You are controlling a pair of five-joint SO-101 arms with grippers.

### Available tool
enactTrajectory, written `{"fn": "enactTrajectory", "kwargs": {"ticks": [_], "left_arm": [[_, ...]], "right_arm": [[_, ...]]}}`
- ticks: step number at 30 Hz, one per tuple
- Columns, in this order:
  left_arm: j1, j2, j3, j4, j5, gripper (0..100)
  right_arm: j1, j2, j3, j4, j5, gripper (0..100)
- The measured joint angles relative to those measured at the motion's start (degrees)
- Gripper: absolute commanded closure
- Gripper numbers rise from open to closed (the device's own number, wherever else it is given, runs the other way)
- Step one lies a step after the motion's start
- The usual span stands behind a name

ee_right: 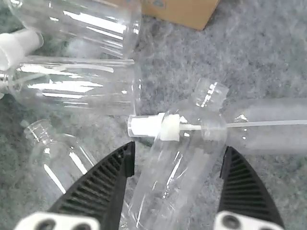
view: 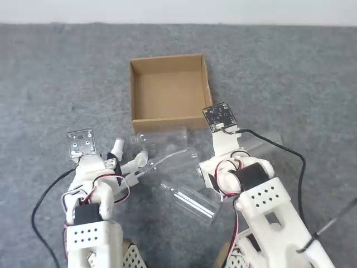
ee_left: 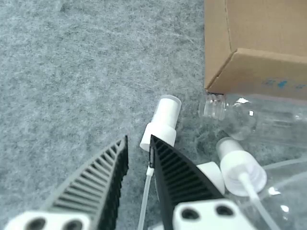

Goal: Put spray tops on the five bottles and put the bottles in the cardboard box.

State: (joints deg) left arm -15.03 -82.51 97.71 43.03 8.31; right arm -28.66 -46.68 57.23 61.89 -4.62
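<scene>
clear bottles (view: 167, 151) lie heaped at 6 o'clock of the cardboard box (view: 167, 92), just beside its front wall. a loose spray top (ee_left: 160, 123) sits at the tips of the left gripper (ee_left: 139, 140), whose jaws are a sliver apart and seem to hold nothing. the right gripper (ee_right: 179, 149), wide open and empty, straddles one bottle (ee_right: 158, 191). it is slick and round, so it could squirt or roll away under a closing pinch.

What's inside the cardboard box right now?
Only the bare floor of the cardboard box shows, with nothing lying on it. Its near wall hides its own inner face and the floor strip right behind it.
</scene>
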Motion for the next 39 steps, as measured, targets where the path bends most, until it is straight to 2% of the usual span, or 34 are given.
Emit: {"fn": "enactTrajectory", "kwargs": {"ticks": [10,18,25,29,36,39], "left_arm": [[0.00,0.00,0.00,0.00,0.00,93],[0.00,0.00,0.00,0.00,0.00,93],[0.00,0.00,0.00,0.00,0.00,93],[0.00,0.00,0.00,0.00,0.00,93],[0.00,0.00,0.00,0.00,0.00,93],[0.00,0.00,0.00,0.00,0.00,93]], "right_arm": [[-0.09,5.10,0.00,-0.18,-0.18,76.4],[-0.09,9.49,0.00,-0.35,-3.16,76.8],[0.18,9.49,0.00,-0.53,-3.16,93.1],[0.26,9.49,0.00,-1.85,-3.08,95.7],[6.15,9.49,0.00,-1.76,1.67,97.2],[6.59,9.49,-1.49,2.29,2.55,97.2]]}}
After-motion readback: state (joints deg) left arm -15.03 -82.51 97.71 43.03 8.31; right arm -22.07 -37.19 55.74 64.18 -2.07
